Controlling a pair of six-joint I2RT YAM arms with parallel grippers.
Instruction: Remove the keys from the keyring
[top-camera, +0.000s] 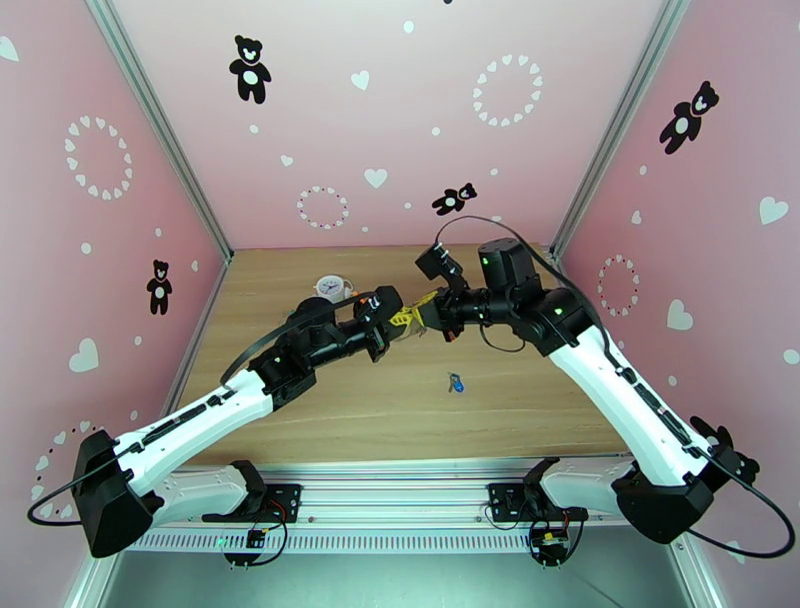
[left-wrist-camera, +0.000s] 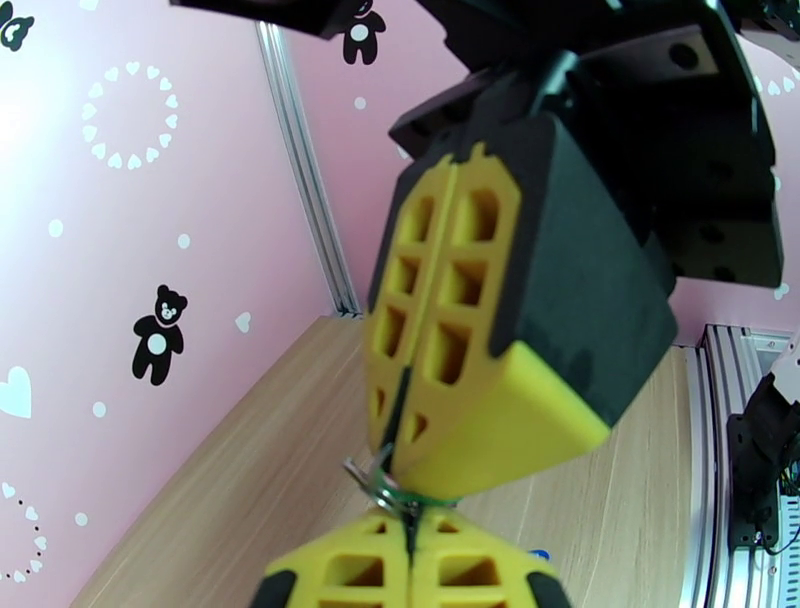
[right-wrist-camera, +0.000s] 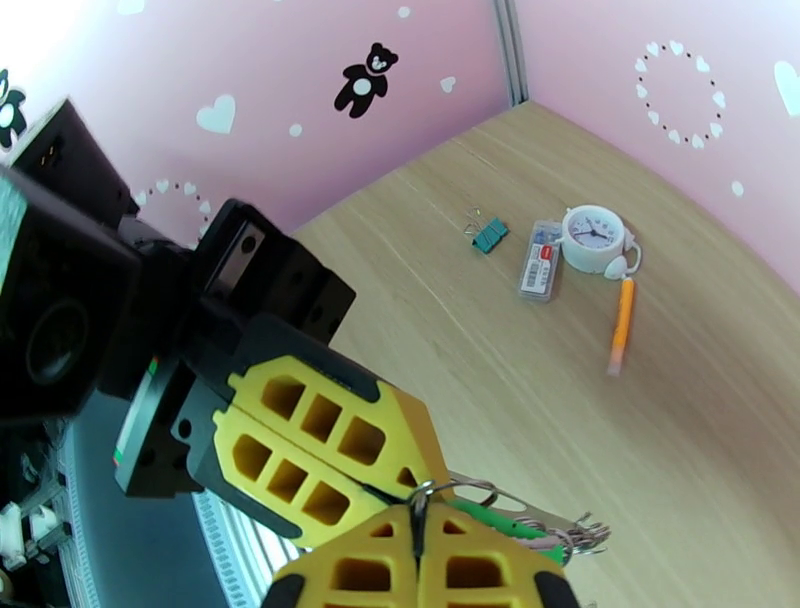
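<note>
- Left jaws are seen pressed fully together, yellow pads (right-wrist-camera: 320, 440) flush, with the metal loop of the keyring (right-wrist-camera: 455, 490) pinched right at the tips.
- Right jaws are closed up tight as well, pads (left-wrist-camera: 450, 330) flat against each other, and clamped on that same keyring from the opposite side.
- The two sets of tips are brought pretty much nose to nose, with only a bit of bent wire left showing between them.
- The whole pinch is held up in the air over the middle of the worktop (top-camera: 350, 420), not rested on it.
- The green key (right-wrist-camera: 505, 522) is seen sticking out just past the right jaws, right beside the ring, with a small tangle of thin metal at its far end. Whether it's threaded on the loop can't be told from here, too cramped.
- The blue key (top-camera: 456, 382) is found lying flat on the worktop by itself, a bit nearer the arm bases than the jaws and well apart from the keyring.
- Further out toward the back wall, a white clock (right-wrist-camera: 595, 238) is stood on the wood.
- A small clear box (right-wrist-camera: 541, 260) with a red-and-white label is laid just beside the clock.
- A teal clip (right-wrist-camera: 488, 235) is parked near that box, on the side away from the clock.
- An orange pen (right-wrist-camera: 622, 325) is laid just beside the clock too, pointing away from it across the worktop.
</note>
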